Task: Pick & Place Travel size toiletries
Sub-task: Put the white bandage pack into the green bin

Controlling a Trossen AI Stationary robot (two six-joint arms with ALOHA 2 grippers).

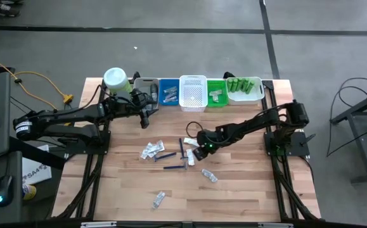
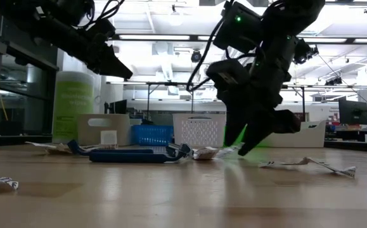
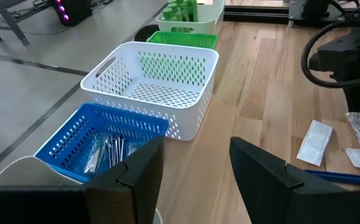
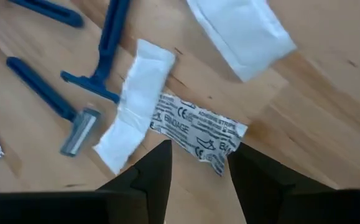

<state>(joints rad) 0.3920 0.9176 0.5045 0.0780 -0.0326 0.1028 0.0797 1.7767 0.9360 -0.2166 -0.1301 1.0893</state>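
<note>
Toiletries lie loose on the wooden table: blue razors (image 1: 165, 156), white sachets (image 1: 150, 150) and more sachets nearer the front (image 1: 210, 175). My right gripper (image 1: 200, 151) is open and points down over a printed bandage sachet (image 4: 195, 130), one finger on either side of its near edge. A plain white sachet (image 4: 133, 106) lies flat partly over that sachet, with a razor (image 4: 105, 43) next to it. Whether the fingers touch anything cannot be told. My left gripper (image 1: 146, 117) is open and empty, raised by the grey bin (image 1: 146, 88) and blue bin (image 3: 99, 140).
A row of bins stands along the far edge: grey, blue, a white basket (image 1: 193, 92), a green bin (image 1: 216, 94) and a pale bin with green bottles (image 1: 244, 88). A pale-green jar (image 1: 115, 79) stands at the far left. Bare wood lies toward the near edge.
</note>
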